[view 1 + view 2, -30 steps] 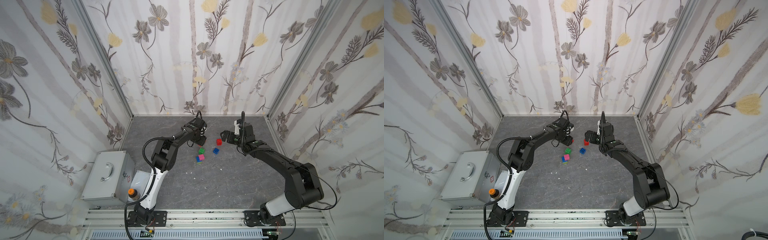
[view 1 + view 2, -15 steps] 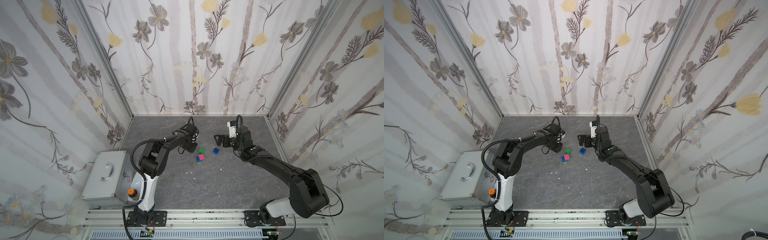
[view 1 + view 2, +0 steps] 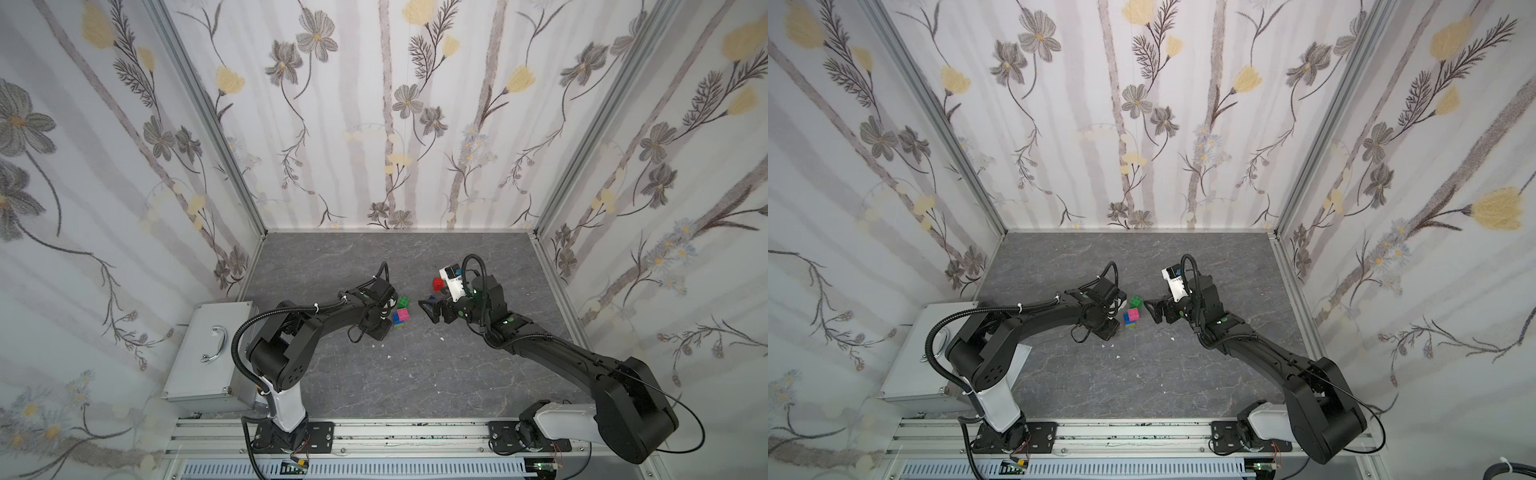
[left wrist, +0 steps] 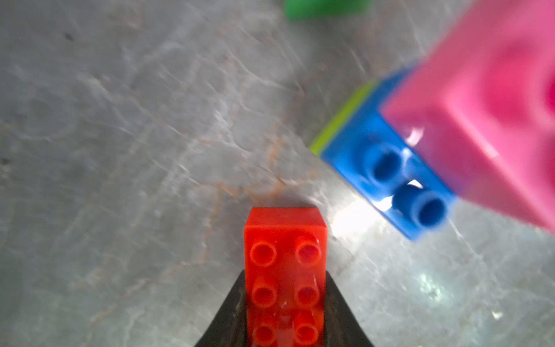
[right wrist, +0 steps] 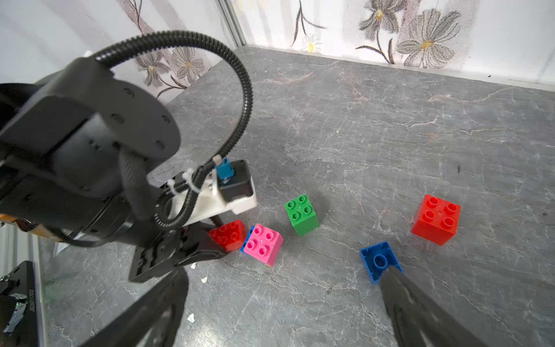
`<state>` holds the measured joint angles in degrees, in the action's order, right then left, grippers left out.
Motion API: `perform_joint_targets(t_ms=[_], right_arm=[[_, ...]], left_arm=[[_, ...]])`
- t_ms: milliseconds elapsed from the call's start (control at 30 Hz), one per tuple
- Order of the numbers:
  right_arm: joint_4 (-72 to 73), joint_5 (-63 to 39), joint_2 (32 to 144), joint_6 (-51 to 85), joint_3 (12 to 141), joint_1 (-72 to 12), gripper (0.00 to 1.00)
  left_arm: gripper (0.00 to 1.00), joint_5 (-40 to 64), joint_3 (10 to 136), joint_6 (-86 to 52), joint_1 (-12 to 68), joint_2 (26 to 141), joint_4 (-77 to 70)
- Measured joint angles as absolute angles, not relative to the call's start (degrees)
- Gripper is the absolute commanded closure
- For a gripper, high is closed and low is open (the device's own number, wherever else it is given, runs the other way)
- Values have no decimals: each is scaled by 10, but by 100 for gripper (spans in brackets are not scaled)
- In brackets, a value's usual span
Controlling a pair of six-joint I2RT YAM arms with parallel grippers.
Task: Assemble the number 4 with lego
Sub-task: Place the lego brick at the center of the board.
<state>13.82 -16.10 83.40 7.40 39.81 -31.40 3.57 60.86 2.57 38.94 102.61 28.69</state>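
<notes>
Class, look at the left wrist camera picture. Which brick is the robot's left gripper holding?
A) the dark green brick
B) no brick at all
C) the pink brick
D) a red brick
D: in the left wrist view the red brick sits clamped between the two black fingers of the left gripper, while the pink brick and the green brick lie outside the jaws.

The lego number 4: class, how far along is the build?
Done: pink brick, a blue brick and the lime brick are joined in one stack. In hand: the left gripper is shut on the long red brick. Left: dark green brick, square red brick and loose blue brick lie apart; right gripper is open.
</notes>
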Motion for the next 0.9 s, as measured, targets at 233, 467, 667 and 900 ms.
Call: perform_joint_targets(t_ms=[233,467,667,900], right_arm=[[138,-146,809,43,391,-314,0],[138,-134,797,28,381,-314,0],[138,-121,777,23,366,-314,0],[138,-107,748,21,332,-314,0]], left_arm=[[61,5,629,30,428,1042,321],[61,-16,616,42,474,1024,345],[61,-18,629,52,520,1035,348],[53,-19,647,67,584,1048,347]])
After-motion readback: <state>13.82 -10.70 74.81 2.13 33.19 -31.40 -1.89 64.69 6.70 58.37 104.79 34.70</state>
